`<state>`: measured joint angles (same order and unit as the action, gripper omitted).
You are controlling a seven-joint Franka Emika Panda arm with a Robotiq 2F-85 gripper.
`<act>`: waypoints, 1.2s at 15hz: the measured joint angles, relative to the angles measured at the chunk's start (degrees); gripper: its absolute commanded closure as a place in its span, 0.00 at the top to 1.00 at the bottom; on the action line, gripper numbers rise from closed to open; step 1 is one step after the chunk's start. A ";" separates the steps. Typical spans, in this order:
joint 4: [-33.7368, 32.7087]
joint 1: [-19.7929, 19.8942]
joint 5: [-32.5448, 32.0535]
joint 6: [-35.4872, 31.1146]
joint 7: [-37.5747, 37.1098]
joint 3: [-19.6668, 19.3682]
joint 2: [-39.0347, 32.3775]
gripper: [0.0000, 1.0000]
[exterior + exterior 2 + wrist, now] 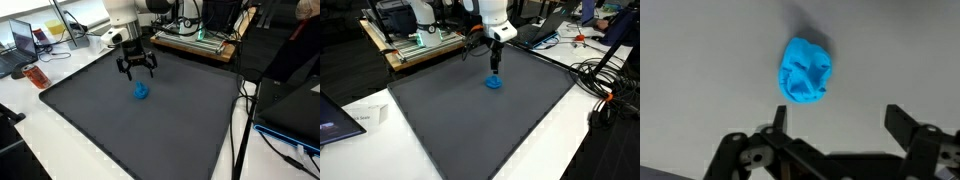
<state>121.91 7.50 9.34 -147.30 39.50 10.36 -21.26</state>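
Observation:
A crumpled bright blue object [141,91] lies on the dark grey mat [110,130], also seen as the blue object [494,82] on the mat [470,130]. My gripper [137,72] hangs just above and slightly behind it, its jaws spread wide with nothing between them. In the wrist view the blue object [806,71] rests on the mat beyond the gripper [836,118], nearer one black fingertip [780,117] than the other. It touches neither finger.
A red can [37,77] and laptops [25,40] sit on the white table beside the mat. A metal-railed frame [420,40] stands behind the arm. Cables [605,85] trail off the mat's side. A white box [365,117] lies near a mat corner.

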 measured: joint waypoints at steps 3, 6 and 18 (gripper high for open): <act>1.51 -0.32 1.30 0.00 -6.57 -0.02 2.27 1.00; 4.00 -0.54 3.16 -0.34 -11.97 -0.02 4.87 1.00; 17.51 -5.11 8.71 -11.00 -31.19 -2.46 18.72 1.00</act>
<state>139.42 2.39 18.05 -158.31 8.32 7.89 -2.54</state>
